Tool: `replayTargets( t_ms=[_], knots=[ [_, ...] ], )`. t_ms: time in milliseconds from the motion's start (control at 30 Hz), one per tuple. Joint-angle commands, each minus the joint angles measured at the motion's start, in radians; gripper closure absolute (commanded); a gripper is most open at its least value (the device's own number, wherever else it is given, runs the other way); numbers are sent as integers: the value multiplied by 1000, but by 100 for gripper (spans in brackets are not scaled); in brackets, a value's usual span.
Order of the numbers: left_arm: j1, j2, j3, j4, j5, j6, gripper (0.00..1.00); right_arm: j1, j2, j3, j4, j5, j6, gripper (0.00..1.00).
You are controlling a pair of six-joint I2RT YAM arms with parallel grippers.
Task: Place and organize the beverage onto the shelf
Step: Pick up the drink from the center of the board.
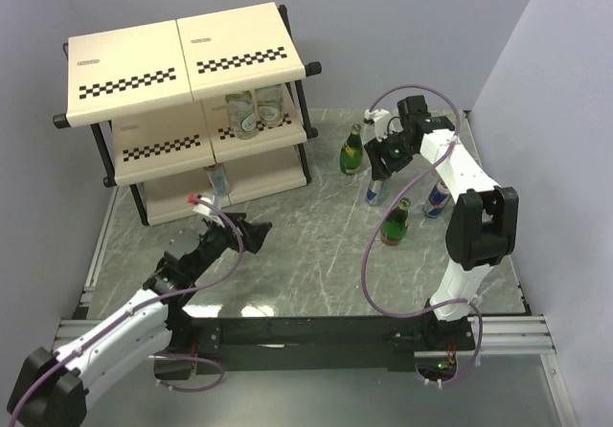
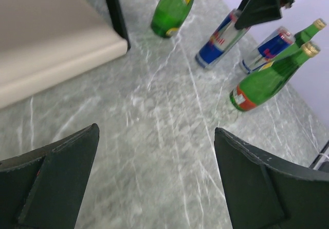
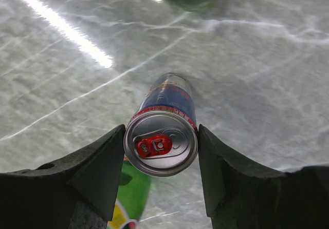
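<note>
The shelf [image 1: 182, 58] stands at the far left. Two short clear bottles [image 1: 256, 111] sit on its middle tier, and a slim can [image 1: 218, 180] stands at the lower tier's front. My right gripper [image 1: 381, 167] is shut on the top of a blue-silver can [image 3: 162, 136] that stands on the table; its fingers [image 3: 103, 167] press both sides. A second can [image 1: 438, 197] and two green bottles [image 1: 352, 149] [image 1: 395, 221] stand nearby. My left gripper [image 2: 157, 136] is open and empty above bare table in front of the shelf.
In the left wrist view a second gold cap [image 2: 320, 22] shows behind the nearer green bottle [image 2: 264, 82]. The shelf's black leg [image 2: 115, 13] and bottom panel [image 2: 51, 44] lie to the left. Walls close in the table on both sides.
</note>
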Motion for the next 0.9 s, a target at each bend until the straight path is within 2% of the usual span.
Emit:
replayTargets(
  t_ms=[0, 67, 167, 300, 500, 633, 867],
  knots=[
    [-12, 81, 22, 248, 29, 68, 0, 53, -100, 35, -32, -60, -7, 100],
    [-24, 130, 20, 347, 31, 104, 0, 103, -127, 30, -41, -53, -4, 100],
    [-44, 240, 55, 406, 60, 157, 0, 192, -150, 15, -54, -34, 12, 100],
    [-76, 390, 140, 427, 91, 211, 1, 297, -169, 16, -68, -53, 43, 100],
    [-130, 527, 192, 515, 81, 296, 0, 439, -180, 36, -83, -69, 75, 100],
    [-165, 596, 229, 527, 69, 317, 0, 504, -178, 61, -86, -64, 97, 100],
    [-232, 673, 239, 578, 84, 351, 0, 536, -167, 105, -91, -64, 123, 100]
  ],
)
